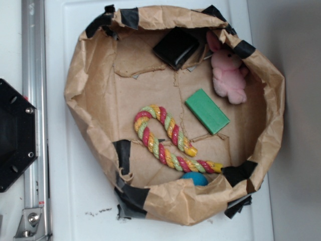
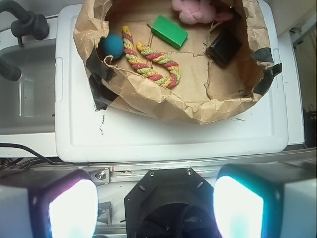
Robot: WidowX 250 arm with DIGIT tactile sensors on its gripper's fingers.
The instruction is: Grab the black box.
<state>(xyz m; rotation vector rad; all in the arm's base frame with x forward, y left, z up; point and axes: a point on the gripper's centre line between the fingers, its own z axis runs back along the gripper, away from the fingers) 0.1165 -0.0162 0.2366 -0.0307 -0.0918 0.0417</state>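
We see the black box (image 1: 176, 47) inside the brown paper basket (image 1: 80, 100), tipped against the far wall in the exterior view, near the pink plush bunny (image 1: 228, 73). The green block (image 1: 207, 111) lies flat mid-floor, apart from the box. The striped rope toy (image 1: 168, 138) curves across the floor; the blue ball (image 1: 194, 177) is mostly hidden behind the paper rim here.

In the wrist view we get the ball (image 2: 112, 45) in full, just beside the rope (image 2: 148, 59), and the box (image 2: 224, 47) against the right wall. The gripper (image 2: 156, 208) shows only there: fingers (image 2: 69, 206) spread wide apart, nothing between them, hanging over the black hexagonal plate (image 2: 168, 203), well short of the basket. The exterior view shows that plate (image 1: 15, 135) at left beside the metal rail (image 1: 34, 100), no gripper. The basket sits on a white lid (image 2: 173, 134).
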